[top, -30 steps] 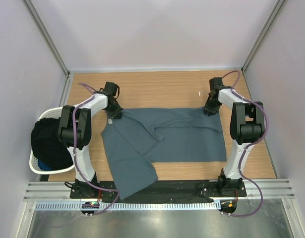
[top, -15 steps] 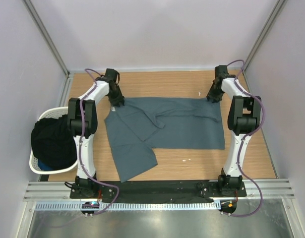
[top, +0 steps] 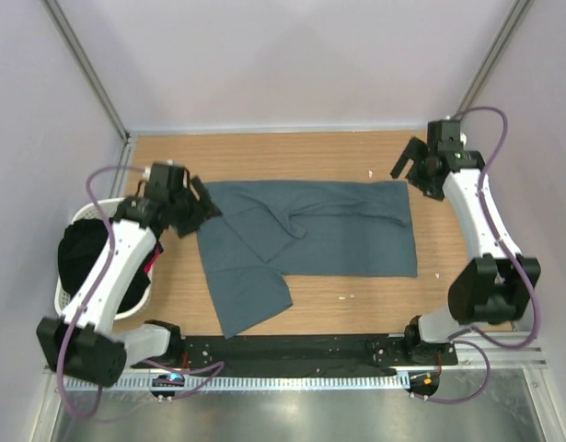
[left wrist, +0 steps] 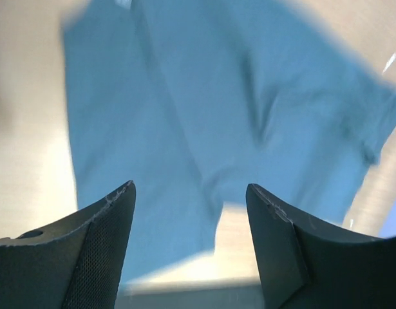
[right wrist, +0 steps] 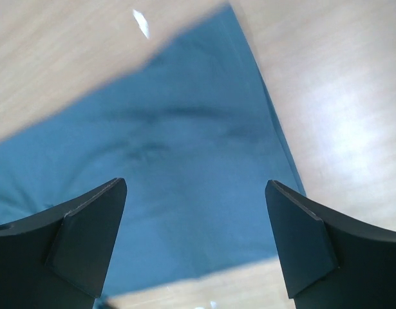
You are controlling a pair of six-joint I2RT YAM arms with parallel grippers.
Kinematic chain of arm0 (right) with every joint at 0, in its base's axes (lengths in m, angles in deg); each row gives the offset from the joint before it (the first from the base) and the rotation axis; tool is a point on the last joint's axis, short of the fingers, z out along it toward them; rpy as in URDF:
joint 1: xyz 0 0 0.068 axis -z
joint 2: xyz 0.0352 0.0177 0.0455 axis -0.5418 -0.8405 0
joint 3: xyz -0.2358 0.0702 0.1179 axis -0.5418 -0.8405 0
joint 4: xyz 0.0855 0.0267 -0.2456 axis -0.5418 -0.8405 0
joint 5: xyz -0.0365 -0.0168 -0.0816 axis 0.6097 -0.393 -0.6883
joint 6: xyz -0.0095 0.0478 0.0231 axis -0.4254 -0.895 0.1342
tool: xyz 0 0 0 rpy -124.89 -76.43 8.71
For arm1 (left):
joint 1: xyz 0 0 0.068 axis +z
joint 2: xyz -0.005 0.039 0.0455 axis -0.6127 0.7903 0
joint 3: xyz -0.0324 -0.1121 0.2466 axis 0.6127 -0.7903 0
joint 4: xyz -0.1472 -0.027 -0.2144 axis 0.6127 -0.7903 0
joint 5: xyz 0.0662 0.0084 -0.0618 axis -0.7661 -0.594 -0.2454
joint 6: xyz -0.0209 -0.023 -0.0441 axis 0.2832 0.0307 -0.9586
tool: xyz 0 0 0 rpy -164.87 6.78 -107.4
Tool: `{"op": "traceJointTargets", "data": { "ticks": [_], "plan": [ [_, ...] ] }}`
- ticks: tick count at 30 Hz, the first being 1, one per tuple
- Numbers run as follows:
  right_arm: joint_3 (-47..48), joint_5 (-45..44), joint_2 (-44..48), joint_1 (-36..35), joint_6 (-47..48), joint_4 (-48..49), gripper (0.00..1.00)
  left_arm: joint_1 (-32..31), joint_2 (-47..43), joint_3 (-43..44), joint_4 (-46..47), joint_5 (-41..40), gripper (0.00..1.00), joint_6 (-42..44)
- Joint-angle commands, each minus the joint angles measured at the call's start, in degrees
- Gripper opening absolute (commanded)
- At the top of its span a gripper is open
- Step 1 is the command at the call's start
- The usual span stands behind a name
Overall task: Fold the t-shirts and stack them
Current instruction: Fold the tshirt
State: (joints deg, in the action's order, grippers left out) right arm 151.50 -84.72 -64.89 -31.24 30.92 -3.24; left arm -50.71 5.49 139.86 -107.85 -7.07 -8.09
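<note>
The wooden counter (top: 310, 152) carries one slate-blue t-shirt (top: 347, 230), spread flat with a few creases near its middle. The shirt's far left corner lies just beside the left claw (top: 207, 208), and its far right corner lies close to the right claw (top: 404, 160). From the left claw's side, a flap of cloth reaches toward the counter's near edge. A white speck (top: 371, 173) sits on bare wood near the right claw, just beyond the shirt's far hem.
</note>
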Motion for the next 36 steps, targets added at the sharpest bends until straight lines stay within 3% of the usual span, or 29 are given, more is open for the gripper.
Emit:
{"op": "traceJointTargets", "data": {
  "ticks": [1, 6, 9, 14, 17, 22, 28, 36],
  "plan": [
    [-11.54, -2.34, 7.63, -0.07, -3.42, -5.46, 0.95, -3.15, -7.03, -14.82, -6.92, -0.9, 0.7, -15.52],
    [-26.31, -3.4, 17.48, 0.02, -5.96, -8.54, 0.95, -14.3, -24.8, -34.84, -8.94, 0.24, 0.69, -31.52],
    [-33.35, -2.97, 22.06, 0.19, -7.37, -8.98, 0.95, -21.42, -30.94, -40.5, -10.0, 0.42, 0.67, -39.44],
    [-40.3, -2.43, 24.18, 0.37, -9.75, -5.99, 0.95, -30.2, -31.07, -43.59, -12.72, -4.06, 0.67, -44.9],
    [-41.45, -4.01, 22.78, 0.63, -10.02, -5.11, 0.95, -34.16, -27.82, -44.29, -9.14, -4.33, 0.66, -46.31],
    [-38.91, -6.74, 23.04, 1.6, -11.51, -4.94, 0.94, -36.29, -22.1, -44.21, -5.95, -3.81, 0.61, -46.23],
    [-35.3, -7.71, 20.58, 2.13, -11.51, -5.02, 0.94, -36.55, -25.87, -49.1, -5.88, -2.93, 0.59, -50.35],
    [-33.72, -8.94, 18.73, 2.66, -10.02, -5.46, 0.93, -36.82, -26.4, -52.47, -1.92, -0.64, 0.49, -51.33]
  ]
}}
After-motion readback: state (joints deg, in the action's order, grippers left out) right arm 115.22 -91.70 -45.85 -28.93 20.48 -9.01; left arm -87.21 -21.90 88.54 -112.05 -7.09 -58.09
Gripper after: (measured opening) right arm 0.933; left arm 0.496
